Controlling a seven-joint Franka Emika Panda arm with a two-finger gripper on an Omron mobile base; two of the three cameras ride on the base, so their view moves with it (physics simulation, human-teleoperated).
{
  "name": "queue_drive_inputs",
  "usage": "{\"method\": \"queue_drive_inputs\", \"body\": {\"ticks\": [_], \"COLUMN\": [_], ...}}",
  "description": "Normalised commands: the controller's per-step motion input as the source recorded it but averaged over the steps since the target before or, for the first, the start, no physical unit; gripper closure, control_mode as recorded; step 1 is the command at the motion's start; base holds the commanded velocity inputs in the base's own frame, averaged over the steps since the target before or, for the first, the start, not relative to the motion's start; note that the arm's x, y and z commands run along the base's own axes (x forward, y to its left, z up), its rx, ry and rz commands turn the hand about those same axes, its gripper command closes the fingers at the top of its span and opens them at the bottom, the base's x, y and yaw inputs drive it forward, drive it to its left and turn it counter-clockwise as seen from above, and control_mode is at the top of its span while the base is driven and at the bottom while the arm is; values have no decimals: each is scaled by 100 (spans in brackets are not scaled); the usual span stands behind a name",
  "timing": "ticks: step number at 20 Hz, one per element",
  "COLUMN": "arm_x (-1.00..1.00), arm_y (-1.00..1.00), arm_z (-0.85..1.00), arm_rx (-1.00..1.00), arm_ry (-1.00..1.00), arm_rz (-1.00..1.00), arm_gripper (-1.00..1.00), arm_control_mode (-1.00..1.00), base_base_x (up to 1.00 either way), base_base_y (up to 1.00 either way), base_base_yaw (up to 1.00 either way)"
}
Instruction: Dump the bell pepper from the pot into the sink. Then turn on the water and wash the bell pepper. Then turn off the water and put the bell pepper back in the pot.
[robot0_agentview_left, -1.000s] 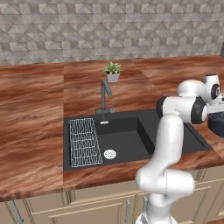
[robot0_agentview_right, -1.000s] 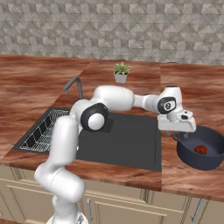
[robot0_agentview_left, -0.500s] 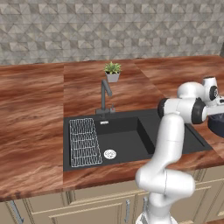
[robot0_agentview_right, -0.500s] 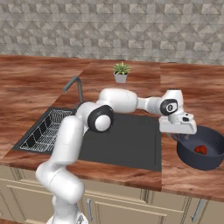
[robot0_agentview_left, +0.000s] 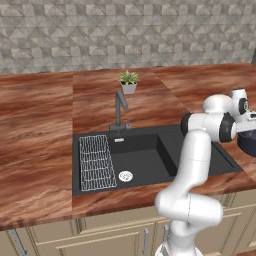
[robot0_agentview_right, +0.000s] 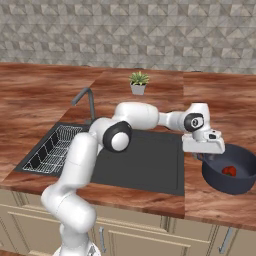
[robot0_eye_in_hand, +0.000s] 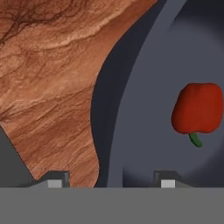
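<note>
Rack (robot0_agentview_left: 97, 162): a wire grid lying in the left part of the sink (robot0_agentview_left: 145, 160), with the round silver drain (robot0_agentview_left: 125, 175) just to its right on the black floor.
Faucet (robot0_agentview_left: 119, 111): dark grey and angular, standing on the back ledge of the sink; a small potted plant (robot0_agentview_left: 128, 82) sits on the counter (robot0_agentview_left: 40, 135) behind it.
Ledge (robot0_agentview_right: 145, 165): the flat black right part of the sink, which my arm crosses on its way out to the right.
My gripper (robot0_agentview_right: 202, 156): lowered at the left rim of the pot (robot0_agentview_right: 231, 183), just beyond the right edge of the sink.
My fingers (robot0_eye_in_hand: 57, 179): set apart on either side of the pot's rim, one tip outside over the wood, the other (robot0_eye_in_hand: 167, 179) inside the pot; whether they press the wall I cannot tell.
Pot (robot0_eye_in_hand: 153, 109): dark navy, upright on the wooden counter to the right of the sink.
Bell pepper (robot0_eye_in_hand: 197, 109): red, with a short green stem, lying on the floor of the pot, apart from my fingers; in the right base view it shows as a small red spot (robot0_agentview_right: 229, 171).
</note>
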Motion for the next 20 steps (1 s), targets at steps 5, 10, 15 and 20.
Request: {"method": "queue_drive_inputs", "body": {"ticks": [5,10,15,20], "arm_x": [0,-12,0,0], "arm_y": [0,7,14,30], "arm_z": [0,25,65,60], "arm_rx": [0,0,-6,-7], "arm_ry": [1,-4,-2,2], "arm_rz": [0,3,9,16], "arm_gripper": [100,100,100,100], "arm_control_mode": [-100,-100,-100,-100], "base_base_x": [0,0,0,0], "base_base_y": [0,0,0,0], "base_base_yaw": [0,0,0,0]}}
